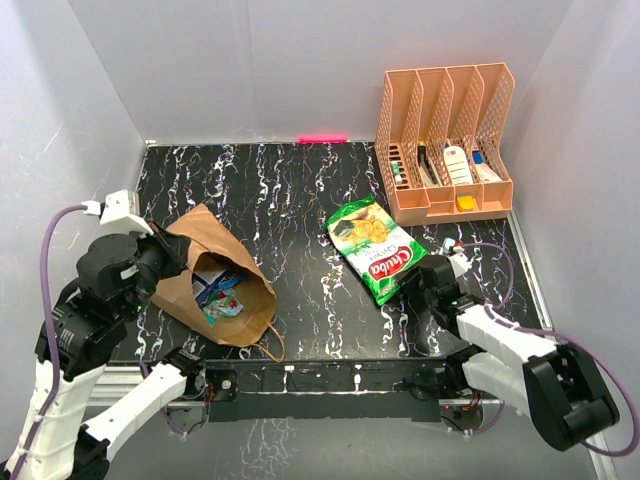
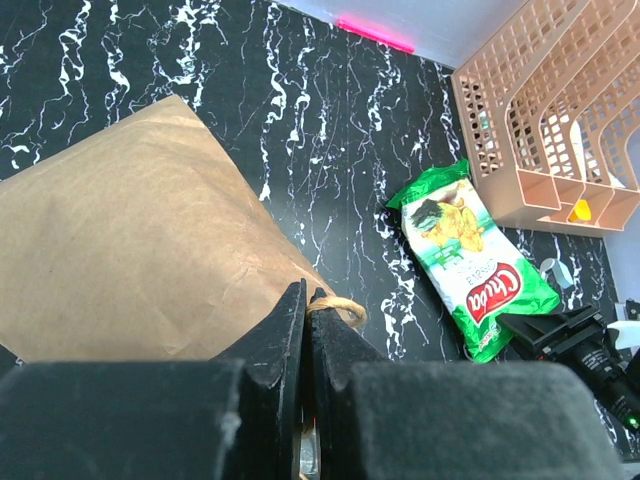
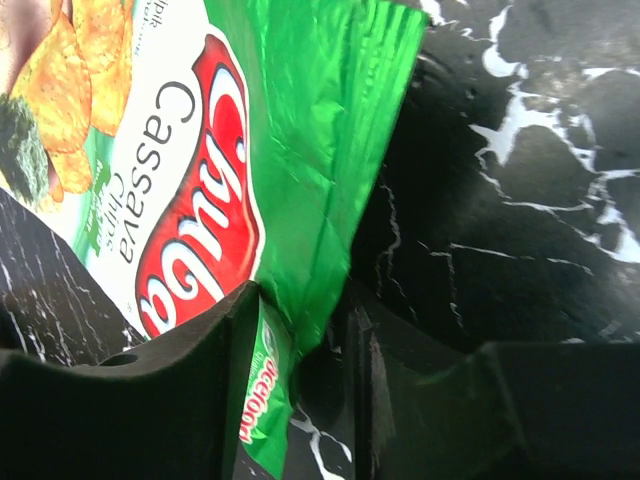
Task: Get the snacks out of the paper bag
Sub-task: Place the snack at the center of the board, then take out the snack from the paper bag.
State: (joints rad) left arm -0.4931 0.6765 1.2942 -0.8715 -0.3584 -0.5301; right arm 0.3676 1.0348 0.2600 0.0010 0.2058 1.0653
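The brown paper bag [image 1: 190, 262] lies on its side at the left, mouth toward the front. Inside the mouth I see a dark blue packet [image 1: 209, 284] and a teal-green packet [image 1: 228, 305]. My left gripper [image 1: 178, 250] is shut on the bag's twisted paper handle [image 2: 338, 305], and the bag [image 2: 130, 240] spreads out beyond the fingers [image 2: 288, 315]. The large green packet [image 1: 375, 250] lies flat on the table at centre right and also shows in the left wrist view [image 2: 470, 260]. My right gripper [image 1: 415, 282] is open, its jaws on either side of the packet's near corner [image 3: 300, 150]. No red packet shows.
An orange slotted file rack [image 1: 445, 140] with small bottles and tubes stands at the back right. A pink strip [image 1: 322, 138] lies at the back edge. White walls enclose the black marbled table [image 1: 290, 200]. The right gripper also shows in the left wrist view [image 2: 560, 330].
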